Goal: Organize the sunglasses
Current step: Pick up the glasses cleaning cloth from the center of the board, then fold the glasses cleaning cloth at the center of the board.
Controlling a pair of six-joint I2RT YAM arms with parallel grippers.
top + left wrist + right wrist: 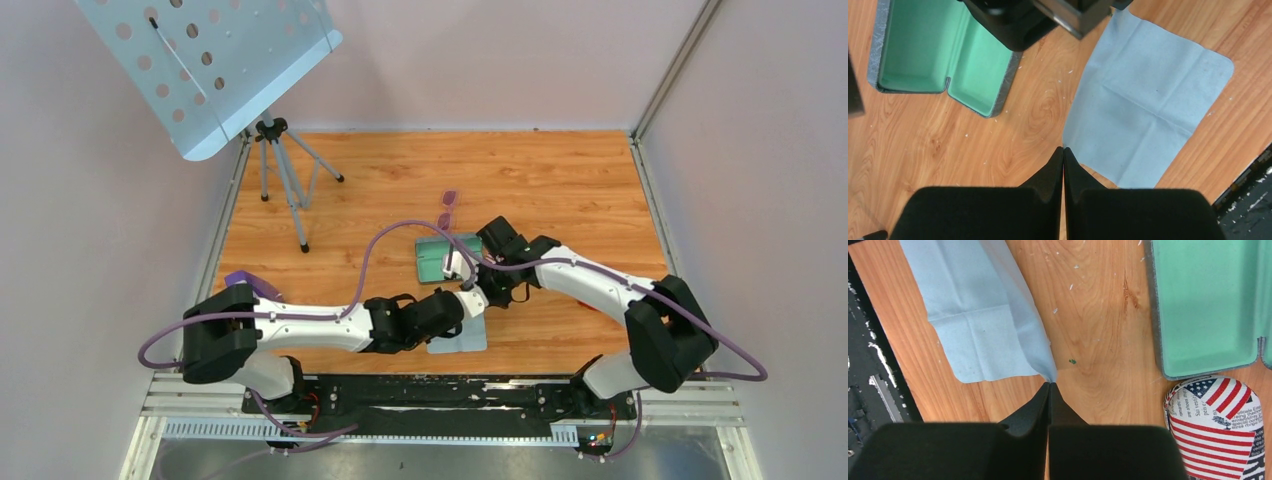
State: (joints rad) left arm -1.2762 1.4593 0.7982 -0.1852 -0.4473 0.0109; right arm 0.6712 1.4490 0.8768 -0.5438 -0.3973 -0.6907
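The sunglasses (449,208), a small purple-tinted pair, lie on the wooden table just beyond the open grey case with green lining (440,257). Neither gripper touches them, and they do not show in the wrist views. A light blue cloth (1148,100) lies in front of the case. My left gripper (1063,148) is shut with its tips pinched on one corner of the cloth. My right gripper (1049,384) is shut on another corner of the cloth (988,315), which rises up to its tips. Both arms meet over the table's middle.
A flag-patterned case (1215,425) lies beside the open case (1208,305), near my right gripper. A music stand on a tripod (285,180) stands at the back left. A purple object (250,283) lies by the left arm. Walls close in on the table's sides.
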